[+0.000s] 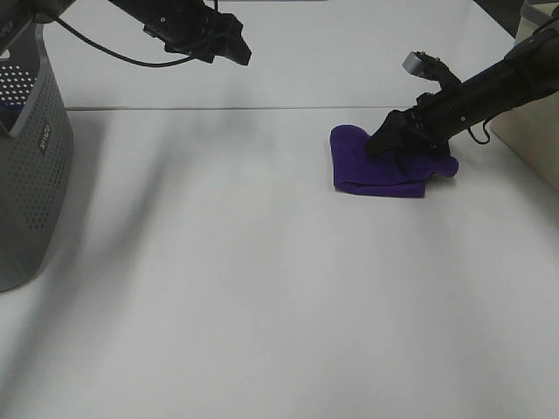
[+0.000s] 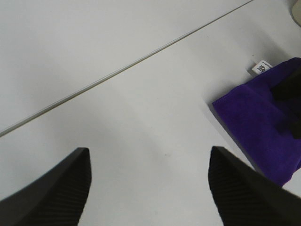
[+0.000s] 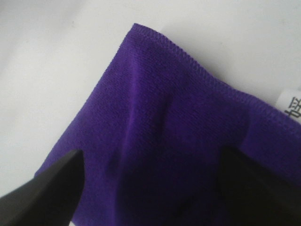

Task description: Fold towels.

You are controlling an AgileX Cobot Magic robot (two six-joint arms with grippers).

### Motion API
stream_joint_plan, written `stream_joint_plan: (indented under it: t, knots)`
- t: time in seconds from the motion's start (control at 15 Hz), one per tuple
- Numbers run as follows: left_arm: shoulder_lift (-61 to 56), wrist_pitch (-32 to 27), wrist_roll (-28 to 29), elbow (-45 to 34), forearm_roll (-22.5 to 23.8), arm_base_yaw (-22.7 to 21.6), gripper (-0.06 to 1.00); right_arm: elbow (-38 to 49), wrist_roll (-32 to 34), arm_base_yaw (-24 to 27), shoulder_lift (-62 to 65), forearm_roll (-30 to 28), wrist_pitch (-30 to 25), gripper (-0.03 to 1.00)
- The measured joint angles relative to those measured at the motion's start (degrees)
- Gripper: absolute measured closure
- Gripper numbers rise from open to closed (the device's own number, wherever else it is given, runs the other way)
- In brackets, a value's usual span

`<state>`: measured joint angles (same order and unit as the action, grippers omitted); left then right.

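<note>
White bare desk (image 1: 262, 332) fills the foreground of the high view, with the grey perforated plastic basket (image 1: 26, 166) standing at its left edge. Well to the right of the basket, near the desk's far seam, lies the folded deep purple cloth towel (image 1: 367, 166), flat on the desk, its long axis running across the view, roughly parallel to the seam. The right tool (image 1: 391, 144) sits over the towel's far right part; its wrist view shows the jaws apart, one dark finger (image 3: 51, 193) at each side, above a stitched corner of cloth. Only the wrist views show the small white care tag (image 2: 261, 67) at the towel's edge. The left tool (image 1: 229, 45) hangs high beyond the basket, jaws apart, nothing between its ribbed fingers (image 2: 56, 193).
</note>
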<state>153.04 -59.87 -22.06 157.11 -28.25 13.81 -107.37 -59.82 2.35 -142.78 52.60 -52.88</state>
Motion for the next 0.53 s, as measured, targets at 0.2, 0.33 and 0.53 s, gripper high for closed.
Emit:
stream_joint_plan:
  t: [0.2,0.33,0.53]
  knots:
    - [0.0,-0.5,0.0,0.0,0.0,0.0,0.29,0.0,0.2,0.1,1.0,-0.1,-1.4,0.24]
    - [0.0,-0.5,0.0,0.0,0.1,0.0,0.29,0.0,2.4,0.1,4.6,-1.4,-2.3,0.23]
    - [-0.1,-1.0,0.0,0.0,0.1,0.0,0.29,0.0,9.9,0.1,11.8,-5.3,-2.7,0.21]
